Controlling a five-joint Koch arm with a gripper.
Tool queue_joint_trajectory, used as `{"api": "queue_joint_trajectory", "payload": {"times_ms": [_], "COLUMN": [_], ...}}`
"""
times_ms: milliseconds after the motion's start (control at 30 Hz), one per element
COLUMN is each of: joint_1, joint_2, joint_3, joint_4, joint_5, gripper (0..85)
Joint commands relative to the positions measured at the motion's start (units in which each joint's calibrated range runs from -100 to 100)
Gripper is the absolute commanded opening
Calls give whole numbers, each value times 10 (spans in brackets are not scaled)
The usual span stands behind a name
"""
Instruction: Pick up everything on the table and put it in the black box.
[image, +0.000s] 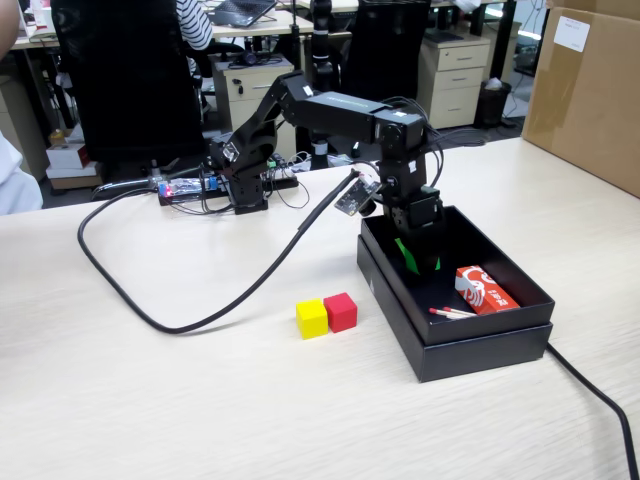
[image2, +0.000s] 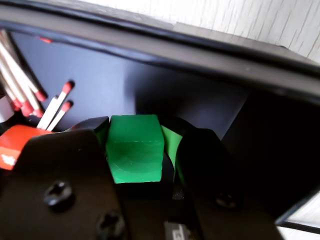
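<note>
Office desks behind, pale tabletop (image: 150, 400) up front: the hand (image2: 137, 150) is down inside the black box (image: 480, 345), clamped on a green cube (image2: 135, 147). Drop-off step, I'd say; next, release, then fetch the yellow cube (image: 311, 318) and red cube (image: 341, 312) just beside the box.

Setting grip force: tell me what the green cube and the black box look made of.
Green cube: looks like painted wood or hard plastic, matte, with crisp edges, held between the claw jaws. Black box: probably rigid cardboard, matte, with thin straight walls.
</note>
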Motion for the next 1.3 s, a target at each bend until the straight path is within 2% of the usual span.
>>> {"api": "queue_joint_trajectory", "payload": {"times_ms": [0, 33, 233, 500, 733, 967, 1267], "joint_1": [3, 3, 2, -10, -47, -91, -115], "joint_2": [-12, -13, -56, -278, -429, -402, -170], "joint_3": [16, 10, -17, -37, -85, -147, -91], "joint_4": [-2, -2, -2, -2, -2, -2, 2], "joint_5": [0, 0, -1, -2, -8, -34, -64], "gripper": [188, 277, 408, 407, 407, 418, 439]}}
